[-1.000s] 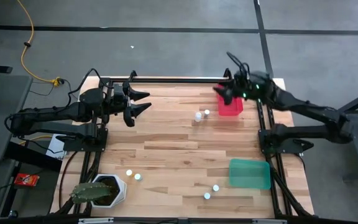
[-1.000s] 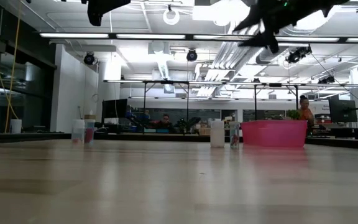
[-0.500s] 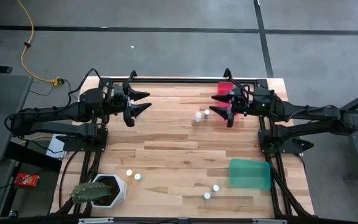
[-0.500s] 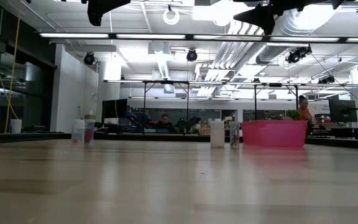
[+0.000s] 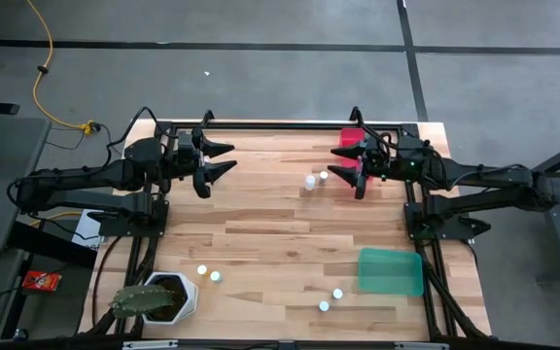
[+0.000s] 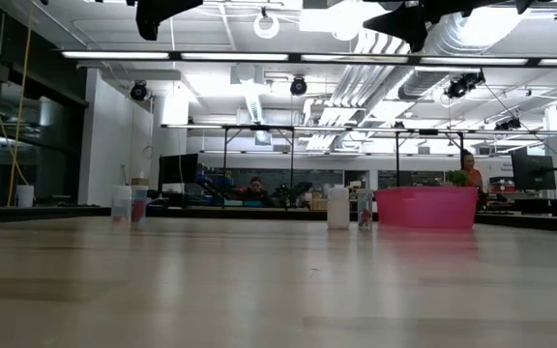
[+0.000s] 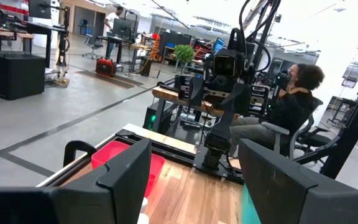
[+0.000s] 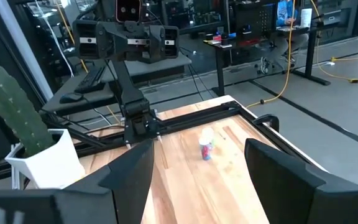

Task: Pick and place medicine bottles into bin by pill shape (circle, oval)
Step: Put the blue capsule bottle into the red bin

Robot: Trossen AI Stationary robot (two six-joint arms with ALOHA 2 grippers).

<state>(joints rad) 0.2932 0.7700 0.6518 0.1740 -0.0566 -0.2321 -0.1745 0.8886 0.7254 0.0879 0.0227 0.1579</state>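
Observation:
Several tiny bottles with white caps stand on the wooden table in pairs. One pair (image 5: 317, 179) is by the red bin (image 5: 353, 137), one (image 5: 209, 273) near the plant pot, one (image 5: 331, 299) by the green bin (image 5: 390, 270). My left gripper (image 5: 220, 158) hangs open and empty above the far left of the table. My right gripper (image 5: 350, 167) hangs open and empty above the red bin's near side, right of the far pair. Both show high at the low view's top, left (image 6: 167, 12) and right (image 6: 419, 14).
A white pot with a cactus (image 5: 158, 297) stands at the near left corner and also shows in the right wrist view (image 8: 39, 158). A black frame (image 5: 280, 124) runs along the far edge. A person sits beyond the table (image 7: 291, 106).
My right gripper has risen from over the red bin and shifted a little toward the table's near edge, now covering most of the bin from above. It has then held still. The bottles have stayed in place.

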